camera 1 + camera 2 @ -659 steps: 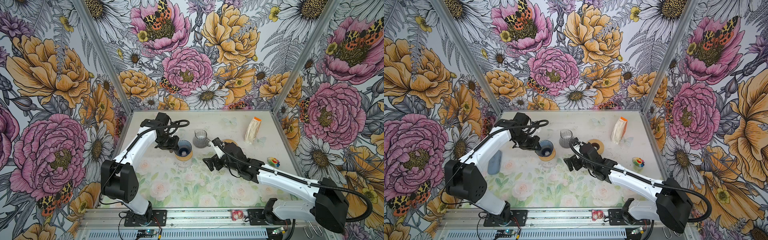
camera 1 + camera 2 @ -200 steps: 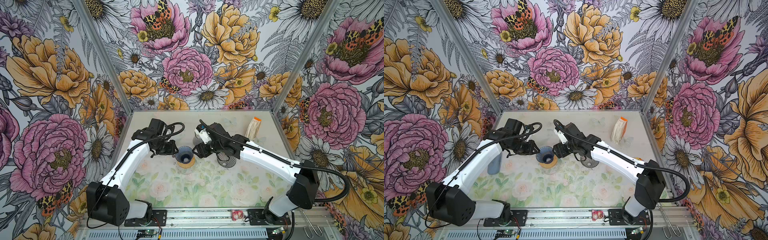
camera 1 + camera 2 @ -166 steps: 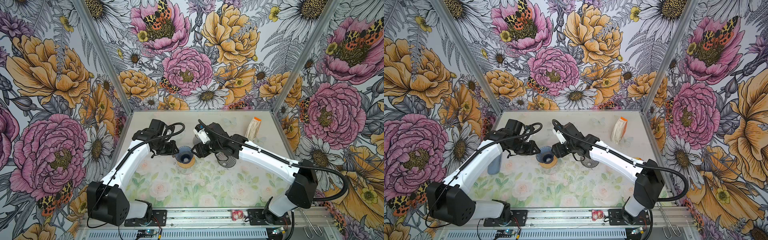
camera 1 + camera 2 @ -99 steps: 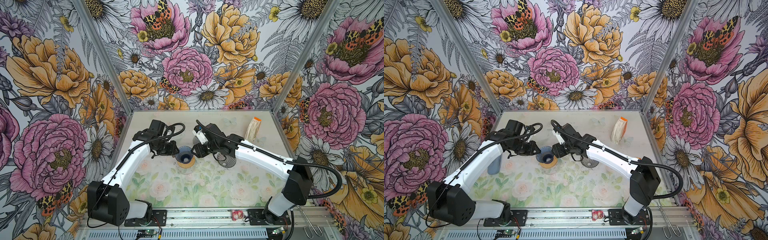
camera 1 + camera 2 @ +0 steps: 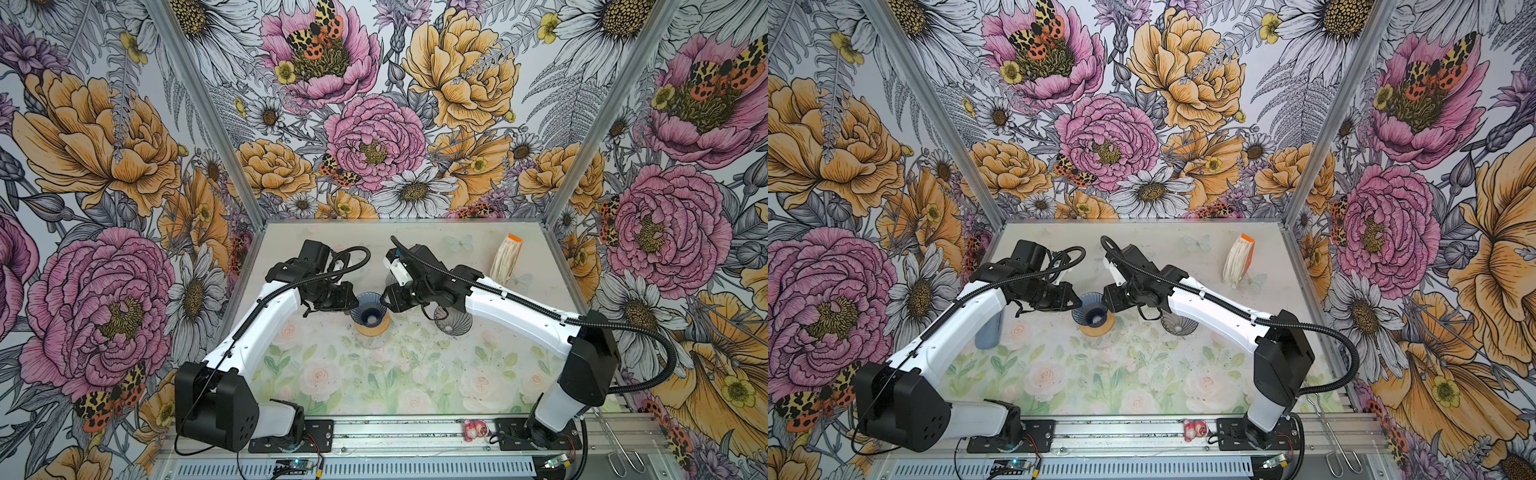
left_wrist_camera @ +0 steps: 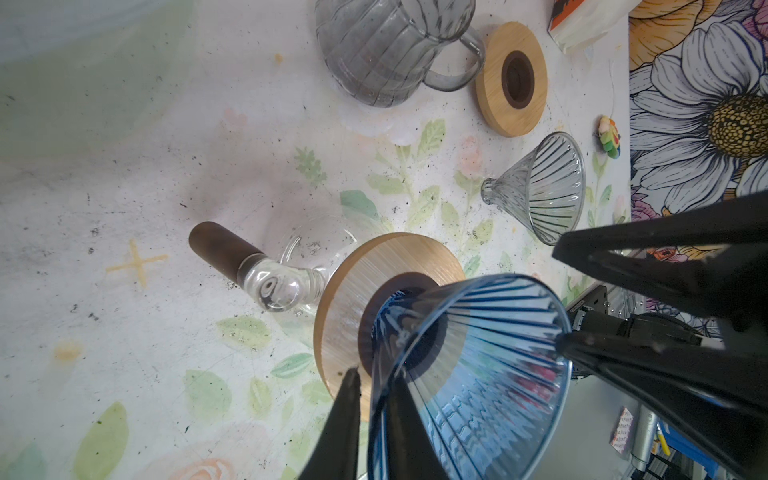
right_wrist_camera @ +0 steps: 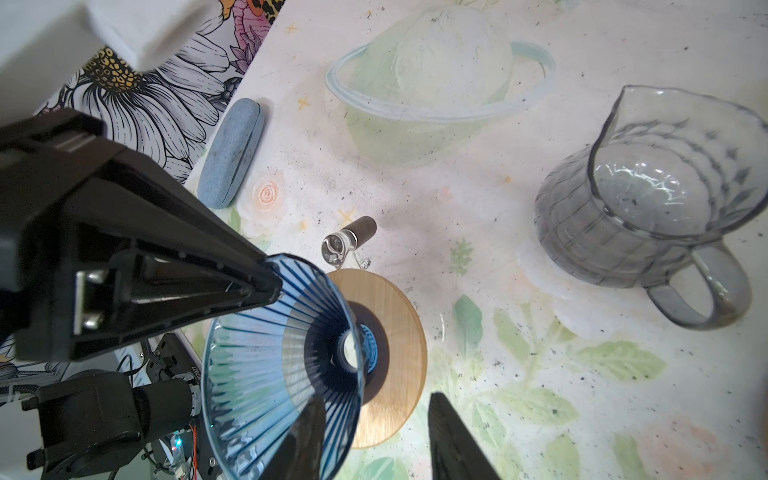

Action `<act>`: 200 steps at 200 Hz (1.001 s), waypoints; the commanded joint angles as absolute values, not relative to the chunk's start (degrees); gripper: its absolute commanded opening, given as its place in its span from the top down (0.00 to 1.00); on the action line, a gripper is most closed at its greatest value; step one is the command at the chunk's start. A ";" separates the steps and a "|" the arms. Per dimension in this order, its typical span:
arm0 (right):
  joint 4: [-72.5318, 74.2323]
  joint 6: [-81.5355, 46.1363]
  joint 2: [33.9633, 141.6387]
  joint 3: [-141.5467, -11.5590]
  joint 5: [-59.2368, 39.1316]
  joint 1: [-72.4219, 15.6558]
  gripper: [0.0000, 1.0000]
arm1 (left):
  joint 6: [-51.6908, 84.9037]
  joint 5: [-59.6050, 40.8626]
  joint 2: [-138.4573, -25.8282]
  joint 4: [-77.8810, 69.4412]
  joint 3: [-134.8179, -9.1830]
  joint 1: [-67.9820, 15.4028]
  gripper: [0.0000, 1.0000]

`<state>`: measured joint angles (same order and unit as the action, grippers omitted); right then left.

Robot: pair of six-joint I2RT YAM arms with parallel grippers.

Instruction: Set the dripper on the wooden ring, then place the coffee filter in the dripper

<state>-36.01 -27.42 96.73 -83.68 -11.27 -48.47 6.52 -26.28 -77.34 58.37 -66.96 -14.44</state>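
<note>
The blue ribbed glass dripper [image 5: 370,309] [image 5: 1094,311] stands on a wooden ring [image 5: 372,330] over a clear glass server. My left gripper [image 5: 353,301] [image 6: 374,386] is shut on the dripper's [image 6: 478,353] left rim, one finger inside and one outside. My right gripper [image 5: 384,299] [image 7: 374,405] straddles the opposite rim of the dripper [image 7: 270,353]. One of its fingers is inside the cone and the other stands clear outside, so it is open. The coffee filters [image 5: 505,262] [image 5: 1237,262], a white stack in an orange pack, lean at the back right, away from both grippers.
A grey glass pitcher [image 7: 636,199] [image 6: 382,45] stands behind the dripper. A clear glass dripper [image 5: 453,324] [image 6: 544,187] stands on its narrow end under the right arm. A second wooden ring [image 6: 511,79] is beside it. A blue-grey case [image 5: 986,332] [image 7: 232,153] lies at the left wall.
My right gripper has swung from the table's middle up to the blue dripper, and its jaws have narrowed around the rim. The left gripper stays on the rim, slightly more open.
</note>
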 commanded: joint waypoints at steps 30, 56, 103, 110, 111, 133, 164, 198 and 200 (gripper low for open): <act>-36.24 -28.75 99.15 -86.46 -11.74 -48.88 0.62 | 6.24 -27.25 -77.59 56.60 -67.46 -14.12 0.86; -36.21 -28.43 99.25 -86.42 -11.60 -48.87 0.65 | 6.46 -26.88 -77.61 56.61 -67.40 -14.84 0.87; -36.23 -28.23 99.34 -86.02 -12.13 -48.87 0.71 | 7.07 -25.70 -78.47 56.69 -67.58 -15.73 0.88; -36.22 -28.25 99.32 -85.84 -12.13 -48.80 0.72 | 7.11 -25.61 -78.62 56.74 -67.72 -15.82 0.88; -36.22 -28.25 99.32 -85.84 -12.13 -48.80 0.72 | 7.07 -25.64 -78.64 56.72 -67.74 -15.86 0.88; -36.21 -28.22 99.13 -85.26 -11.88 -48.78 0.73 | 7.06 -25.02 -78.90 56.70 -67.78 -15.85 0.88; -36.21 -28.04 98.72 -84.66 -11.56 -48.76 0.74 | 7.16 -24.74 -79.96 56.71 -67.59 -15.56 0.89; -36.30 -27.93 98.78 -84.03 -11.34 -48.61 0.75 | 7.74 -24.46 -80.77 56.69 -67.82 -15.28 0.92; -36.30 -27.94 98.74 -83.98 -11.40 -48.61 0.75 | 7.74 -24.48 -80.77 56.69 -67.80 -15.29 0.92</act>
